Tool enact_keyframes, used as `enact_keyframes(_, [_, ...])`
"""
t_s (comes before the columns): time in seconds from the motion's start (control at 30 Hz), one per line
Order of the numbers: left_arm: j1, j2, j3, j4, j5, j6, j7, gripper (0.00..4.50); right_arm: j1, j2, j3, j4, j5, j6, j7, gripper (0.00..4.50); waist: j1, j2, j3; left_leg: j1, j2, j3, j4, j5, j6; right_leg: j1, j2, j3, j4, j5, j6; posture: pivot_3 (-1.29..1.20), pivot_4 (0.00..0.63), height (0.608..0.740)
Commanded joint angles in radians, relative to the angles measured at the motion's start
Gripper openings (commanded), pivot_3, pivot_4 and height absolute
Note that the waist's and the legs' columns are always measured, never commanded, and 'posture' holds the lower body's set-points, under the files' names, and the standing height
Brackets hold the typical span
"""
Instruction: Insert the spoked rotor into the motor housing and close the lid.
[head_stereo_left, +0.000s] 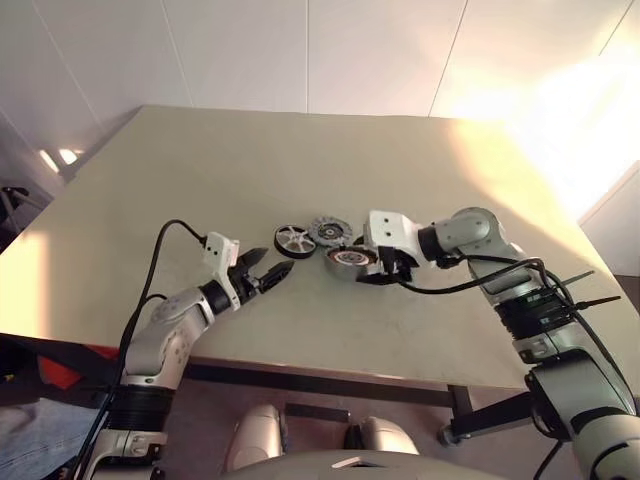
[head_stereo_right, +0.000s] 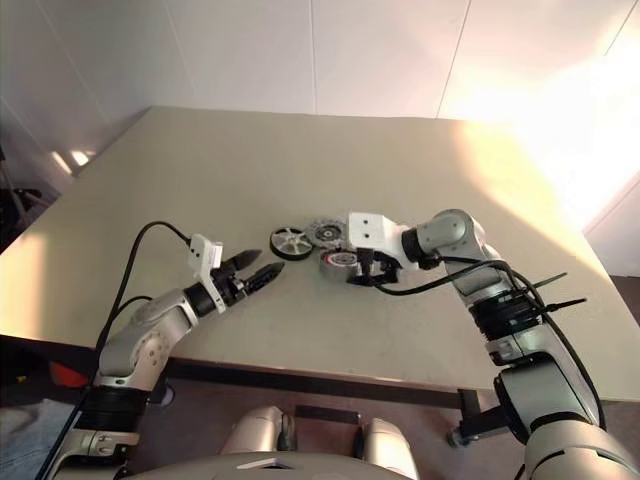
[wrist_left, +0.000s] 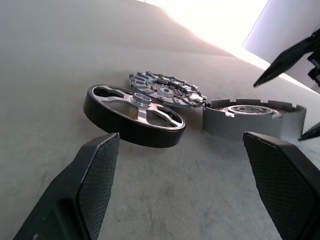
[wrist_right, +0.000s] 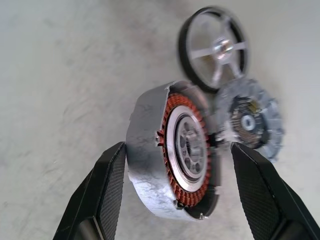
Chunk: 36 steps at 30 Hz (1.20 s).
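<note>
Desk (head_stereo_left: 300, 160): plain beige top, dark front edge | Walls (head_stereo_left: 250, 50): white panels with thin seams | Light: strong warm glare over the desk's far right corner | Floor (head_stereo_left: 320, 395): brownish

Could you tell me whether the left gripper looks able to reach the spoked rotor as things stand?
Probably yes: the left gripper is open and aimed at the spoked rotor, with only bare table between them.
</note>
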Motion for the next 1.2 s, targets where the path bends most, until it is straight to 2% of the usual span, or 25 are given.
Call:
enact_keyframes(0.03, [-0.050,0.015,-0.001,0.003,-0.005,0.001,-0.030,4.19,0.004,-0.012,-0.073,-0.055,0.041,0.066,-0.071,3.73,0.002,0.000,0.000,0.000,0.000,0.000,0.000,0.000,0.000,0.000,0.000,0.000,0.000,0.000,0.000,0.00,0.000,0.740])
enact_keyframes(0.33, [-0.116,0.036,-0.015,0.075,0.010,0.001,-0.088,4.19,0.114,-0.046,-0.096,-0.142,0.055,0.118,-0.163,3.73,-0.003,0.000,0.000,0.003,0.000,0.000,0.000,0.000,-0.001,0.002,0.000,0.000,0.000,0.000,0.000,0.00,0.000,0.740])
enact_keyframes(0.57, [-0.155,0.041,-0.023,0.109,0.018,-0.005,-0.110,4.19,0.109,-0.052,-0.099,-0.122,0.049,0.116,-0.205,3.73,-0.003,0.000,0.000,0.005,0.000,0.000,0.000,0.002,-0.004,0.003,0.000,0.000,0.001,-0.003,0.006,0.00,0.000,0.740])
enact_keyframes(0.9, [-0.163,0.049,-0.014,0.124,0.021,-0.009,-0.120,4.19,0.103,-0.064,-0.093,-0.128,0.053,0.109,-0.215,3.73,-0.003,0.000,0.000,0.005,0.000,0.000,-0.001,0.002,-0.004,0.003,0.000,0.000,0.001,-0.001,0.002,0.00,0.000,0.740])
enact_keyframes(1.2, [-0.228,0.017,-0.037,0.209,0.039,-0.039,-0.151,4.19,0.105,-0.126,-0.089,-0.198,0.003,0.122,-0.233,3.73,0.001,0.000,0.000,0.003,0.000,0.000,-0.001,0.002,-0.003,0.002,0.000,0.000,0.000,0.000,0.000,0.00,0.000,0.740])
